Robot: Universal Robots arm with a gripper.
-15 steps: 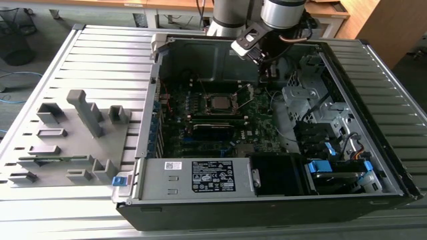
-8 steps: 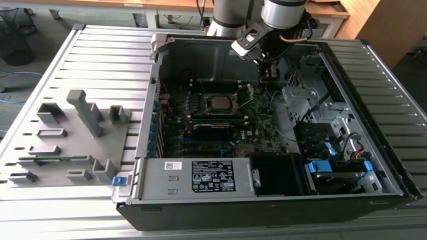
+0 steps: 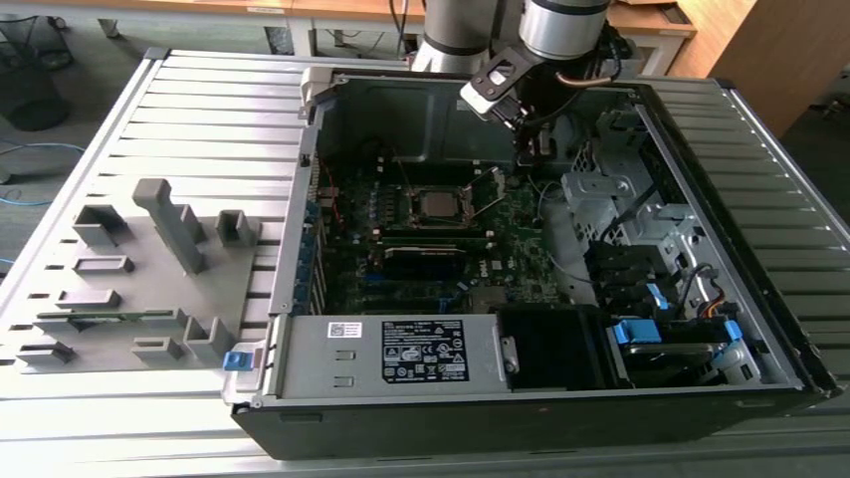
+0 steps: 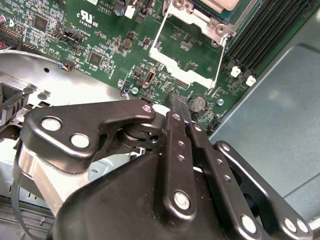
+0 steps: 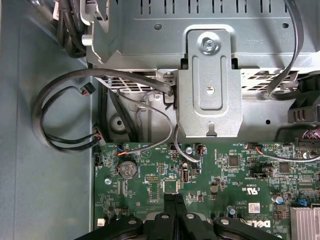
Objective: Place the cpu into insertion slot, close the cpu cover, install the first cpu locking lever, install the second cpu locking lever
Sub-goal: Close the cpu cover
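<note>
One step of four is looking done: the small square silver-grey metal cpu (image 3: 436, 204) is sitting in the dark metal-rimmed insertion slot (image 4: 200, 17). The thin silver frame-shaped cpu cover (image 4: 172, 62) is lying swung open, and the black fingers (image 5: 170, 210) are hovering just beside it, pressed together and empty.

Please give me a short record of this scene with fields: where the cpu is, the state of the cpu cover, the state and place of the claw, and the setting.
cpu: lies in the insertion slot, metal top up
cpu cover: open, folded away from the slot; green board shows through its opening
claw: shut, holds nothing, low over the motherboard beside the open cover
setting: open computer case on a slatted table
</note>
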